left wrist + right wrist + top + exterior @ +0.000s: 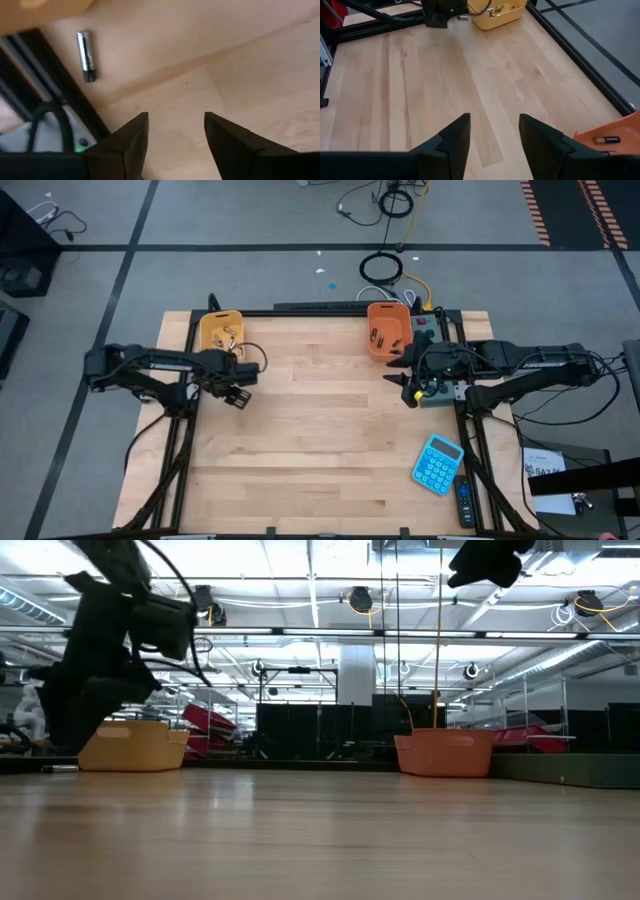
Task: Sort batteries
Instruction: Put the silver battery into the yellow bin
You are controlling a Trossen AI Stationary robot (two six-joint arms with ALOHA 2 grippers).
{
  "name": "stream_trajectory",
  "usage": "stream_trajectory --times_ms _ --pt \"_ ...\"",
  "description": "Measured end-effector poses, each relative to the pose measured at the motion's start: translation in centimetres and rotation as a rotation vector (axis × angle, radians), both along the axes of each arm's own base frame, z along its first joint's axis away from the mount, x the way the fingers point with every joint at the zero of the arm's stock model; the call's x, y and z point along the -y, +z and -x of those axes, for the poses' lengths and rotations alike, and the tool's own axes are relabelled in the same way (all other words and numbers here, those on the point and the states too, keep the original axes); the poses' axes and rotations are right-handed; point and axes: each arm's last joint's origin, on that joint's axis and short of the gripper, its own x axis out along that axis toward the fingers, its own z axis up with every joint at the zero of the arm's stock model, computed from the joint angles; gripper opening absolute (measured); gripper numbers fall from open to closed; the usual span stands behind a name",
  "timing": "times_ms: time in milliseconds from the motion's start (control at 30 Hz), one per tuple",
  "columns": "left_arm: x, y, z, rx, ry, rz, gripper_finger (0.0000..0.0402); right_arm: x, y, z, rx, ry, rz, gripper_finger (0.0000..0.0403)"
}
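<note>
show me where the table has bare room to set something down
The widest bare wood is mid-table, between the left hand and right hand, running down to the near edge left of the blue calculator. It is crowded along the far edge: the yellow bin, the orange bin, and one loose battery lying by the table frame.

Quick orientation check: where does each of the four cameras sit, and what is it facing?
High: overhead, straight down on the wooden table; both arms.
Low: table height, level toward the yellow plastic bin and orange plastic bin; arms hang in from above.
Left wrist: past the open left claw at a silvery cylindrical battery on wood.
Right wrist: past the open right claw, across the table.
Shared: high and right wrist both show the yellow bin.
</note>
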Motion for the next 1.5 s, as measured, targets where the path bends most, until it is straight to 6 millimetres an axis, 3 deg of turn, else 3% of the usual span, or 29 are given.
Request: stream_trajectory --times_ms 167,333,600,900,1167,1500 --pt "-0.5 -0.5 2.5 0.087 0.108 0.016 0.0201 0.0 -0.1 0.1 -0.011 -0.004 -0.005 0.0160" --pt "-1.2 -0.1 3.3 0.160 0.177 -0.053 0.0201 0.0 -0.1 0.0 -0.014 -0.003 0.004 0.0160" --pt "-1.9 0.0 3.5 0.146 0.069 -0.104 0.0201 0.0 -0.6 -0.7 -0.043 -0.002 0.007 0.0160" --pt "-3.1 -0.1 4.1 0.111 0.144 -0.162 0.0201 -0.1 -0.9 -1.2 -0.056 0.000 0.004 0.0160" --pt "-4.4 -1.4 4.1 0.005 0.175 -0.138 0.0201 -0.1 -0.8 -1.2 -0.043 -0.002 0.001 0.0160" --pt "-5.7 -2.5 4.1 0.016 0.189 -0.089 0.0201 -0.2 -0.8 -1.2 -0.040 0.007 -0.031 0.0160"
